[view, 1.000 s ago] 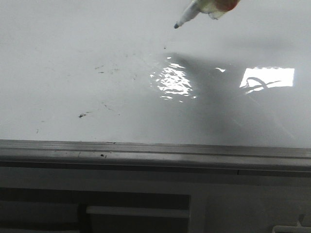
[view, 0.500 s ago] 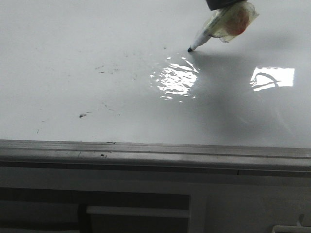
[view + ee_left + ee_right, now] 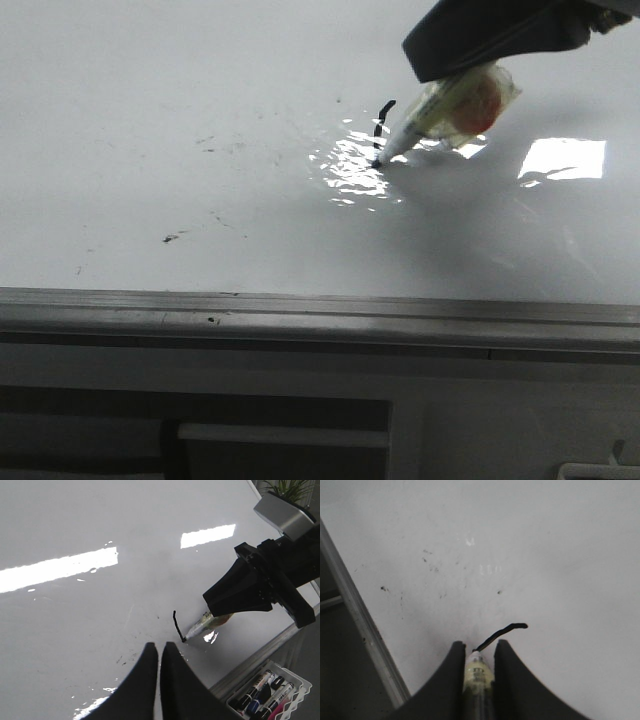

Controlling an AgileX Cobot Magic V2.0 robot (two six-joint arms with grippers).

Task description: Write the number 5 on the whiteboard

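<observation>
The whiteboard (image 3: 150,120) is a glossy white board with a grey metal frame edge (image 3: 300,310) along the front. My right gripper (image 3: 479,650) is shut on a marker (image 3: 430,115) wrapped in yellowish tape. The marker's tip touches the board at the lower end of a short black stroke (image 3: 381,125). That stroke, with a small hook at its top, is all of the number 5 that shows; it also appears in the left wrist view (image 3: 177,626) and the right wrist view (image 3: 502,632). My left gripper (image 3: 159,647) is shut and empty above the board, well away from the stroke.
Faint dark smudges (image 3: 175,237) and a bright glare patch (image 3: 355,165) mark the board. A white tray of several markers (image 3: 267,695) sits beyond the board's frame edge. A green plant (image 3: 290,490) stands far off.
The marker came down and toward the front onto the board, then drew a short black stroke downward. The right gripper came into the front view.
</observation>
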